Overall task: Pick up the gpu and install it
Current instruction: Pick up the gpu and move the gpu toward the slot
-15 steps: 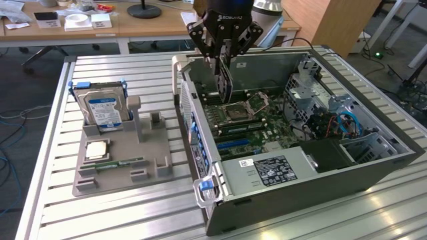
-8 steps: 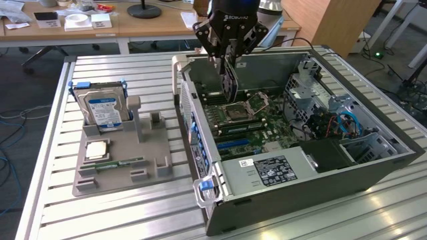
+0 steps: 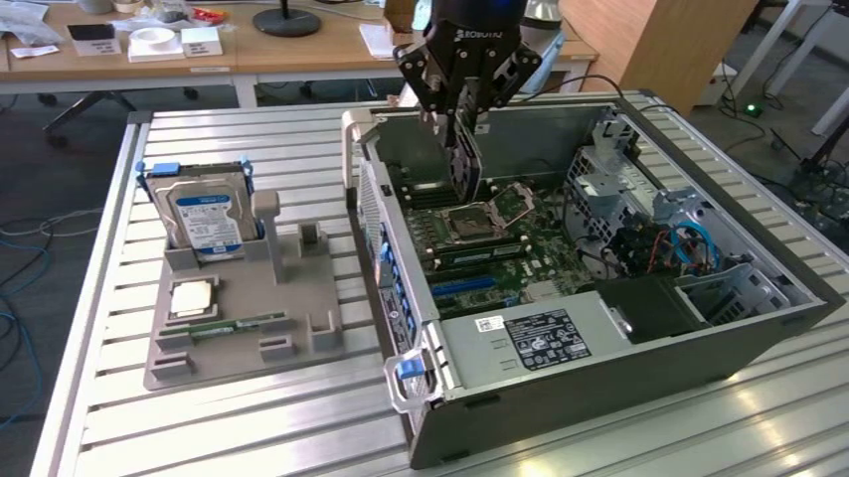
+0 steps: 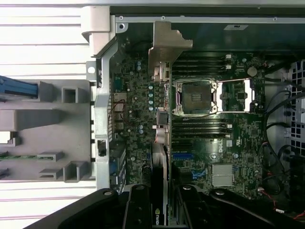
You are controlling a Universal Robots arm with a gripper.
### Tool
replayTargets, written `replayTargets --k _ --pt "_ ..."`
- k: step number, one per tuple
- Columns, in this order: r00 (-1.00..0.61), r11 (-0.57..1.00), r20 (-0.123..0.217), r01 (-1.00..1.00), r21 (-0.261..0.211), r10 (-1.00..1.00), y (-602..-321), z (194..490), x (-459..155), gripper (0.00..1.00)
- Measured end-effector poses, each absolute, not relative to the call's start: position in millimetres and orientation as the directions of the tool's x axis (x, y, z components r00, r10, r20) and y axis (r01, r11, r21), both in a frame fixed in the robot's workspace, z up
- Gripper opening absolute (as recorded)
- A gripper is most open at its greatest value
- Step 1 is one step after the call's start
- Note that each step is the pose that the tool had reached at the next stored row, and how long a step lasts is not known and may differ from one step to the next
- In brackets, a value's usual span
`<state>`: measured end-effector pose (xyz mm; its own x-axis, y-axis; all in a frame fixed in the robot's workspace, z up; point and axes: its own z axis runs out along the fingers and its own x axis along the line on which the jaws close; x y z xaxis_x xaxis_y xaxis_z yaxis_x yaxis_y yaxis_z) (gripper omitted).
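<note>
The gpu (image 3: 464, 164) hangs on edge over the open computer case (image 3: 743, 328), above the motherboard (image 3: 511, 248) near the case's rear wall. My gripper (image 3: 458, 119) is shut on its upper edge. In the wrist view the gpu (image 4: 161, 162) shows edge-on, running from between my black fingers (image 4: 138, 207) out to its pale metal end bracket (image 4: 167, 45). It lies alongside the CPU socket (image 4: 196, 97) and over the motherboard's (image 4: 136, 100) connector side. Whether it touches a slot I cannot tell.
A grey parts holder (image 3: 246, 338) sits at the exterior view's left with a blue-labelled hard drive (image 3: 206, 219) upright, a CPU chip (image 3: 194, 296) and a RAM stick (image 3: 239, 326). Inside the case are a power supply (image 3: 538, 338), cables (image 3: 663, 248) and drive cages.
</note>
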<state>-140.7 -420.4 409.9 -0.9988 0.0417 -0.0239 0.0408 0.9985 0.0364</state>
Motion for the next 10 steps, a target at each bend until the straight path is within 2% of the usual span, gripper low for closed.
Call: replayTargets --k 10 --pt "-0.999 0.999 -0.024 0.041 0.036 0.042 -420.0 409.8 -123.3 0.26"
